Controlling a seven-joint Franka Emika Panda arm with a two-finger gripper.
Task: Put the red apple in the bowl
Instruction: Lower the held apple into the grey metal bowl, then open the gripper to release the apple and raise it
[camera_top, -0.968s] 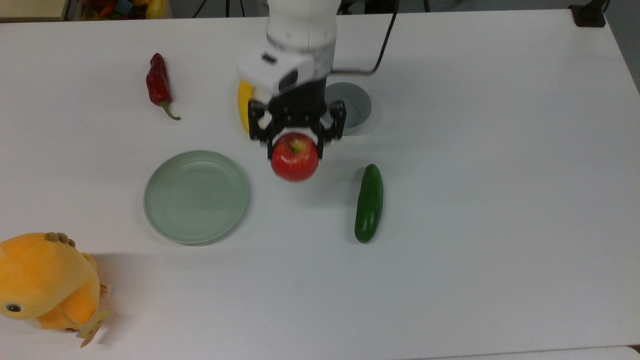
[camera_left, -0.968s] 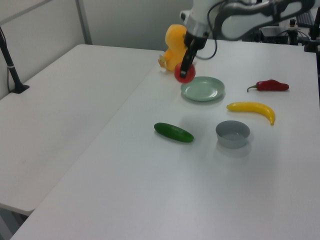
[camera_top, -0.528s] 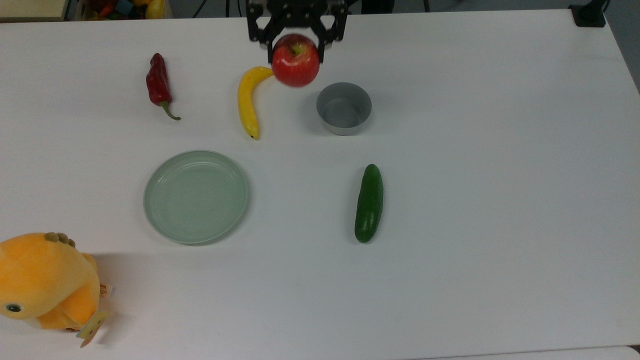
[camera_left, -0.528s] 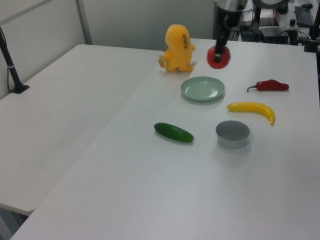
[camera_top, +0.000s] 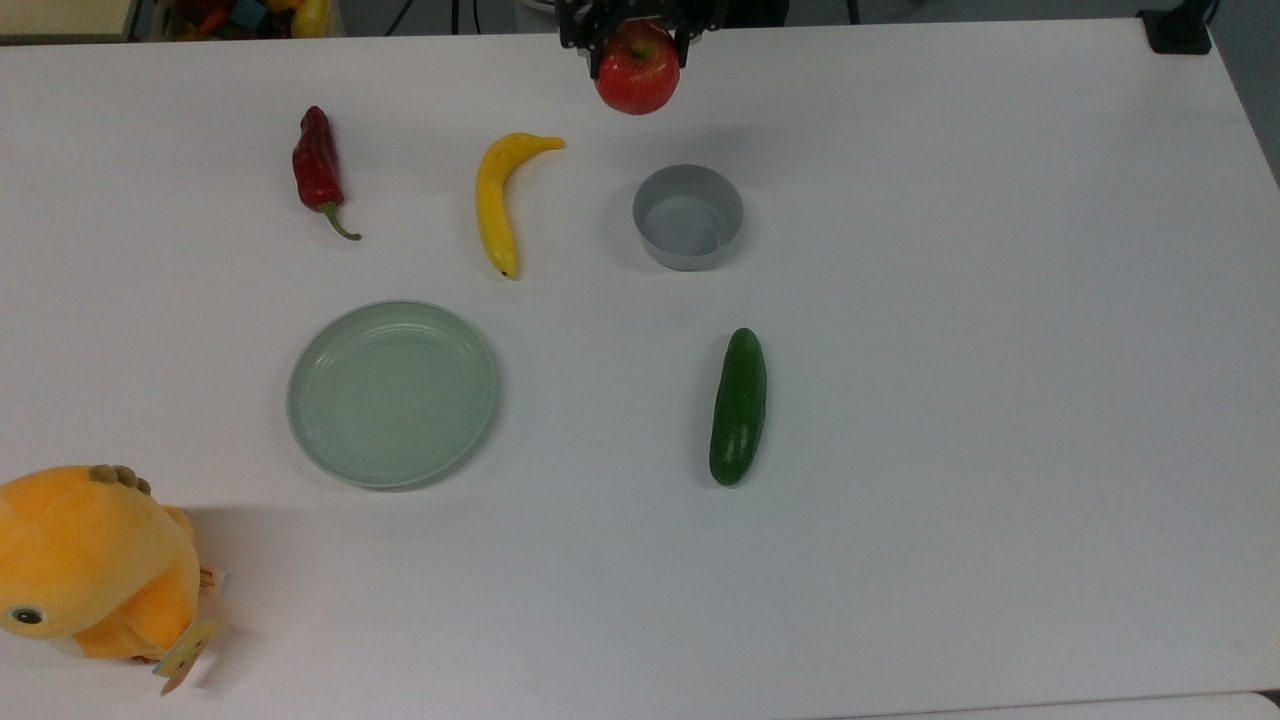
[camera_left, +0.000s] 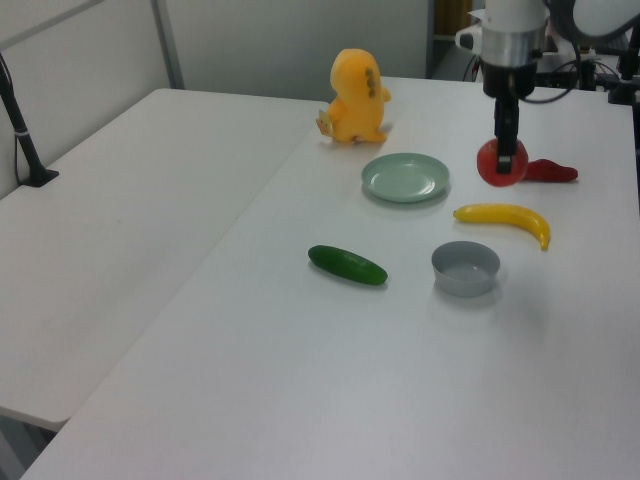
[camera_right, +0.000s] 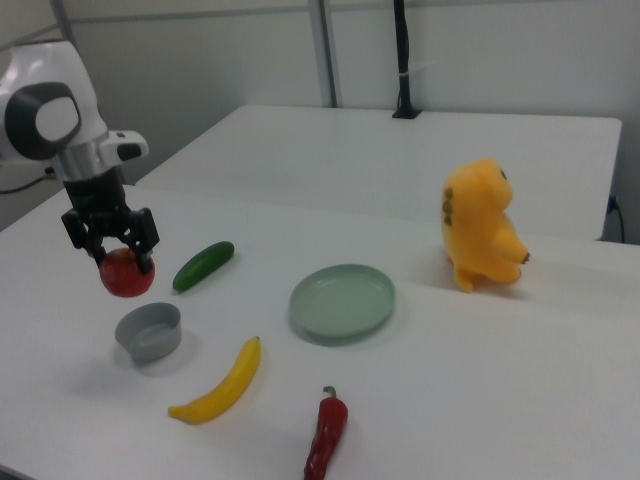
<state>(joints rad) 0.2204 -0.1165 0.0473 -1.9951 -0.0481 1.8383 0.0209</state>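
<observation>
The red apple (camera_top: 637, 75) (camera_left: 500, 164) (camera_right: 126, 274) hangs in the air, with my gripper (camera_top: 638, 45) (camera_left: 503, 140) (camera_right: 112, 250) shut on its upper part. The grey bowl (camera_top: 688, 217) (camera_left: 465, 268) (camera_right: 148, 331) stands on the white table and holds nothing. In the right view the apple floats just above the bowl and slightly to the right view's left. In the top view the apple sits near the top edge, above the bowl and a little to the top view's left.
A yellow banana (camera_top: 497, 201) lies beside the bowl, a red chili pepper (camera_top: 317, 169) further on. A pale green plate (camera_top: 392, 392), a green cucumber (camera_top: 738, 405) and an orange plush toy (camera_top: 90, 562) also sit on the white table (camera_top: 1000, 400).
The gripper has carried the apple through the air from near the plate, past the banana, to a spot high beside the bowl. Nothing else moved.
</observation>
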